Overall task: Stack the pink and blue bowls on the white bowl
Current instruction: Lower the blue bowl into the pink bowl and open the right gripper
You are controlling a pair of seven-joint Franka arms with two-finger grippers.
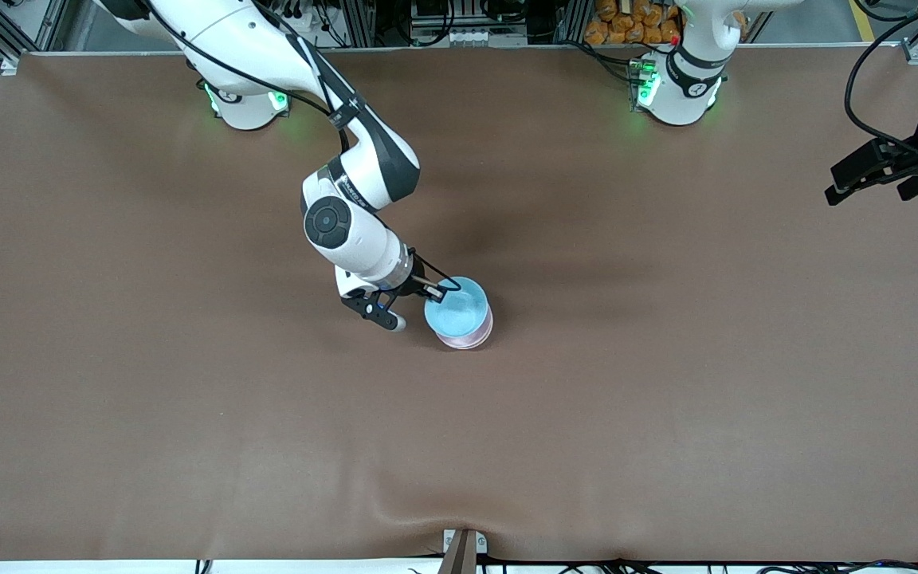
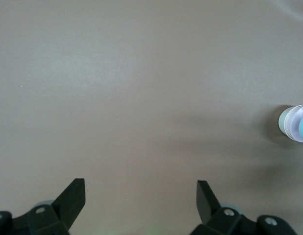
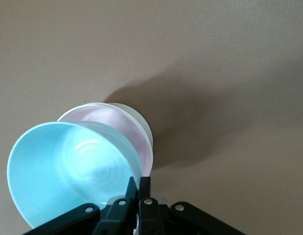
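My right gripper (image 1: 433, 293) is shut on the rim of the light blue bowl (image 1: 459, 309) and holds it, tilted, over the pink bowl (image 1: 473, 340) in the middle of the table. In the right wrist view the fingers (image 3: 138, 183) pinch the blue bowl's (image 3: 68, 171) rim. The pink bowl (image 3: 124, 125) sits nested in the white bowl (image 3: 144, 128), of which only a strip of wall shows. I cannot tell whether the blue bowl touches the pink one. My left gripper (image 1: 865, 179) waits open and empty, up over the left arm's end of the table.
The brown table cover (image 1: 666, 359) is bare around the stack. The left wrist view shows the open left gripper (image 2: 141, 196) over bare cover, with the bowl stack (image 2: 289, 122) small at the picture's edge.
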